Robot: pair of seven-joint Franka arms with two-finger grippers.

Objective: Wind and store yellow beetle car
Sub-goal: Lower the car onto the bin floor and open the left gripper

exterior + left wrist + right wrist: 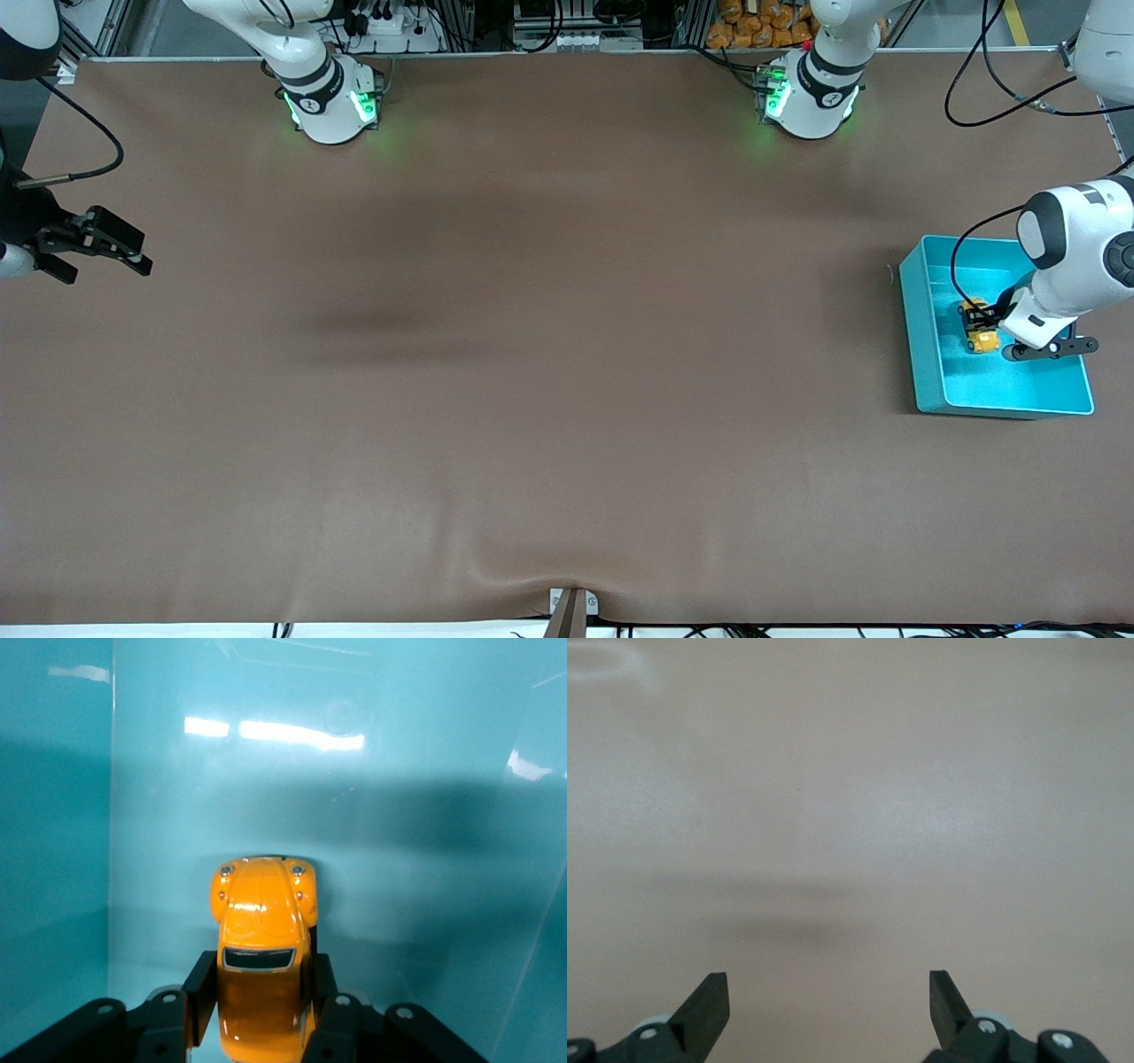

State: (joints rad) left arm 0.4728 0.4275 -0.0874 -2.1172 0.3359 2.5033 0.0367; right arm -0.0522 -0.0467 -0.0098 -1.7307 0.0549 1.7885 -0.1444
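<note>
1. The right gripper [104,251] hangs over the brown table [532,354] at the right arm's end, close to that short edge and about midway between the edge by the robots' bases and the edge nearest the front camera. Its arm waits there.
2. In the right wrist view the right gripper [828,1001] has its two dark fingers [709,1003] spread wide, with only bare table surface between them; it holds nothing.
3. A turquoise bin [921,354] sits on the table at the left arm's end, close to that short edge.
4. The yellow beetle car [978,328] is inside the bin, in the half toward the robots' bases, near the wall that faces the table's middle.
5. The left gripper [983,317] is down inside the bin at the car.
6. In the left wrist view the left gripper [261,992] has a black finger [200,992] against each flank of the car [261,921]. The car's rounded nose points away from the wrist toward the bin's wall [53,859]. Whether the fingers are pressing it or only just beside it cannot be told.
</note>
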